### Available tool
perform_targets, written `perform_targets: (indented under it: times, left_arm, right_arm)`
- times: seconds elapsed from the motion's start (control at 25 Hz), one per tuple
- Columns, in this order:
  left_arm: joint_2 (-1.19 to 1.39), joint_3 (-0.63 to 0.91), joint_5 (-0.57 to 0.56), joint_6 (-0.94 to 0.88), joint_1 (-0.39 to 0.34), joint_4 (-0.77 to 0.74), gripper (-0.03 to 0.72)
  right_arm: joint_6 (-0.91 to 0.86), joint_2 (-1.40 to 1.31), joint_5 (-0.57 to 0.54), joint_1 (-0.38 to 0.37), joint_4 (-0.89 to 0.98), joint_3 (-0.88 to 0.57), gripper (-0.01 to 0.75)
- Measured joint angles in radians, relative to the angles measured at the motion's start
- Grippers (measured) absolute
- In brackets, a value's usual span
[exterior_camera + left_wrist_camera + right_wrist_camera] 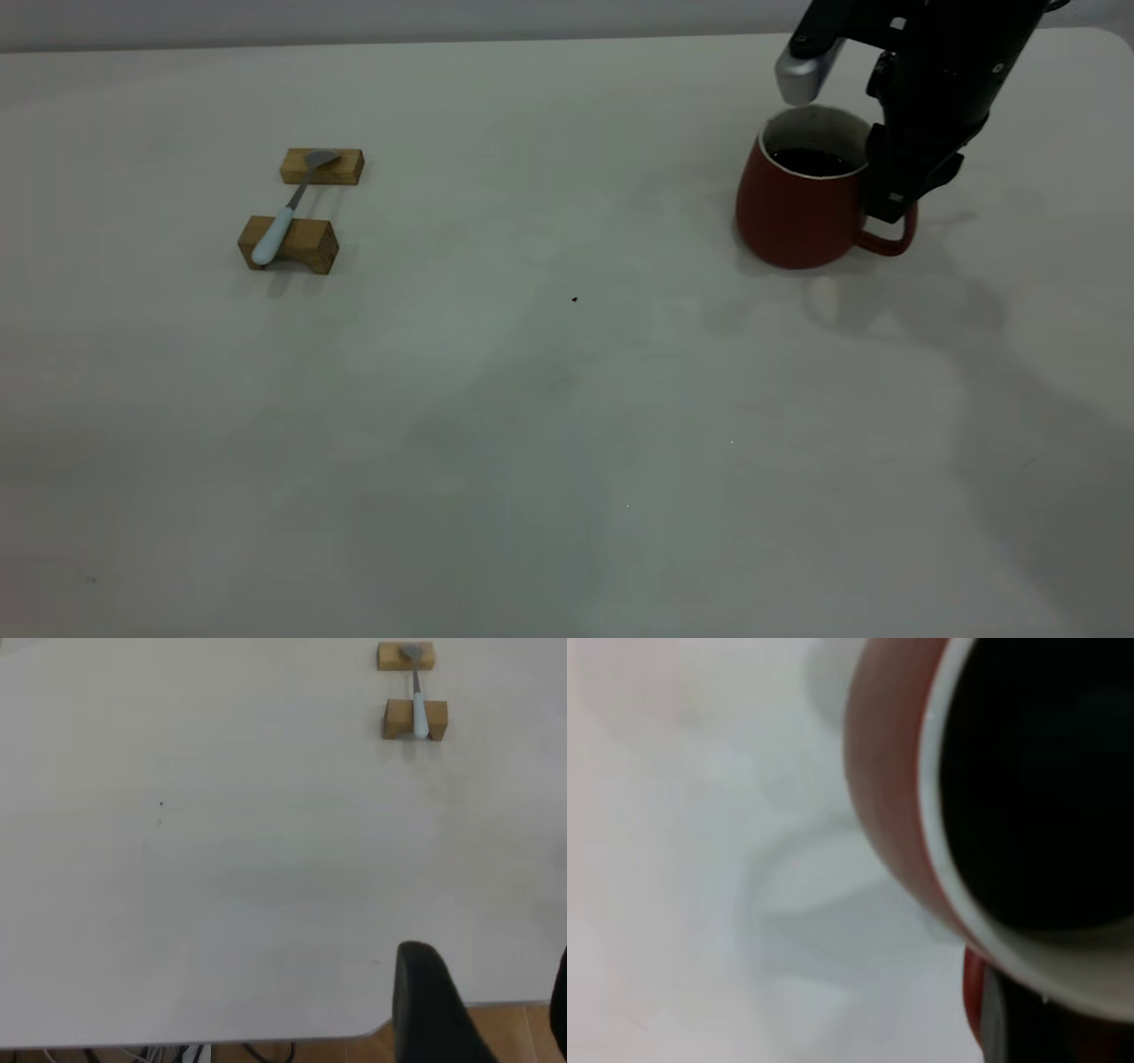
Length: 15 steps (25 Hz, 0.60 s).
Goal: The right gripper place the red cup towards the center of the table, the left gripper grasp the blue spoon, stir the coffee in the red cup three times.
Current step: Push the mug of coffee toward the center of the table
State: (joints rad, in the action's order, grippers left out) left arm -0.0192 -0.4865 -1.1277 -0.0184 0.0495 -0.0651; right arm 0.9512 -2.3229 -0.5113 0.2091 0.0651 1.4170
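The red cup [797,217] stands on the table [567,425] at the far right, with dark coffee [811,161] inside its white rim. My right gripper [897,206] reaches down right at the cup's handle [890,244]. In the right wrist view the cup [890,806] and its coffee [1041,780] fill the right side of the frame. The blue spoon [282,221] lies across two wooden blocks at the left, bowl toward the back. My left gripper [496,1010] hangs open over the table's near edge, far from the spoon [417,700].
The spoon lies on two tan wooden blocks [322,167] [301,245]. A tiny dark speck [574,299] lies near the table's middle. The table's rounded corner and a wooden floor [514,1032] show below the left gripper.
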Motion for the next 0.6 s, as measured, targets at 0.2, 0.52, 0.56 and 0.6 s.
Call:
perform_targets:
  times: [0.2, 0.52, 0.56, 0.6]
  left_arm:
    - [0.0, 0.0, 0.0, 0.0, 0.0, 0.0, 0.407]
    - [0.0, 0.0, 0.0, 0.0, 0.0, 0.0, 0.407]
    - [0.0, 0.0, 0.0, 0.0, 0.0, 0.0, 0.407]
    - [0.0, 0.0, 0.0, 0.0, 0.0, 0.0, 0.407]
  right_arm:
    - [0.0, 0.0, 0.0, 0.019, 0.03, 0.0, 0.184]
    - [-0.003, 0.0, 0.0, 0.094, 0.038, 0.0, 0.184]
    - [-0.009, 0.0, 0.0, 0.108, 0.039, 0.0, 0.184]
    - [-0.016, 0.0, 0.0, 0.118, 0.04, 0.0, 0.184]
